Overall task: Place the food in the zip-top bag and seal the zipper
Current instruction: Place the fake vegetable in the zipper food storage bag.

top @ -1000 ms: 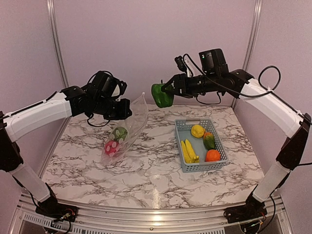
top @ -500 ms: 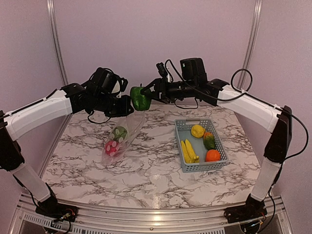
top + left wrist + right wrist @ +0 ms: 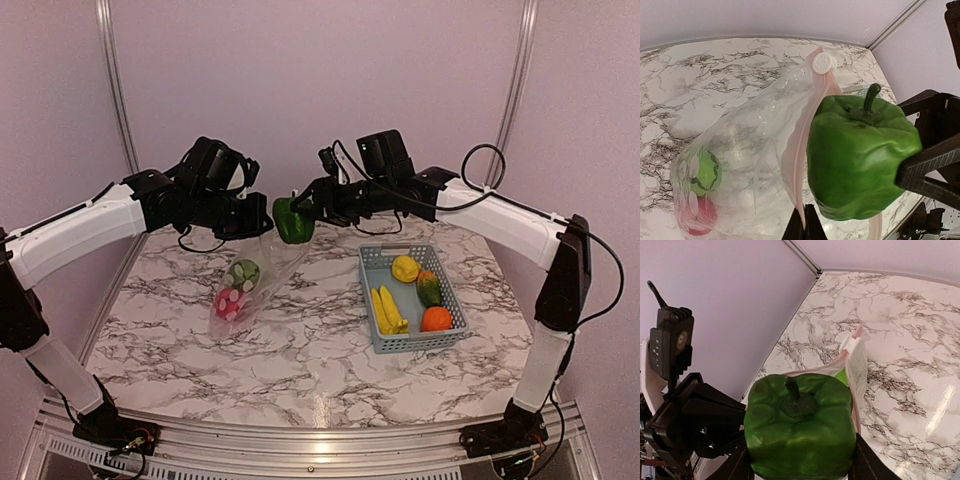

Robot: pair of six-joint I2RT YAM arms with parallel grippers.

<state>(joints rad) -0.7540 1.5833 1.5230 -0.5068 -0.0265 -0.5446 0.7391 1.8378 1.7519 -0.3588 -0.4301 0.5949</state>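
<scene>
My left gripper (image 3: 258, 226) is shut on the pinkish zipper (image 3: 801, 150) of the clear zip-top bag (image 3: 258, 275) and holds its mouth up; the lower end rests on the table. Inside lie a red-pink ball (image 3: 229, 301) and a green striped melon (image 3: 244, 272), also in the left wrist view (image 3: 702, 172). My right gripper (image 3: 305, 214) is shut on a green pepper (image 3: 292, 220), held right at the bag's open mouth (image 3: 799, 432). The pepper fills the left wrist view (image 3: 860, 157) beside the zip strip.
A grey-blue slotted basket (image 3: 368, 270) stands at the right of the marble table. It holds yellow bananas (image 3: 387, 312), a yellow pepper (image 3: 405, 268), a green-orange fruit (image 3: 428, 288) and an orange (image 3: 436, 319). A white slider tab (image 3: 823, 62) sits at the zipper's far end.
My right arm has carried the green pepper leftward and slightly down from mid-air to the bag's mouth. My left gripper has kept hold of the bag's edge.
</scene>
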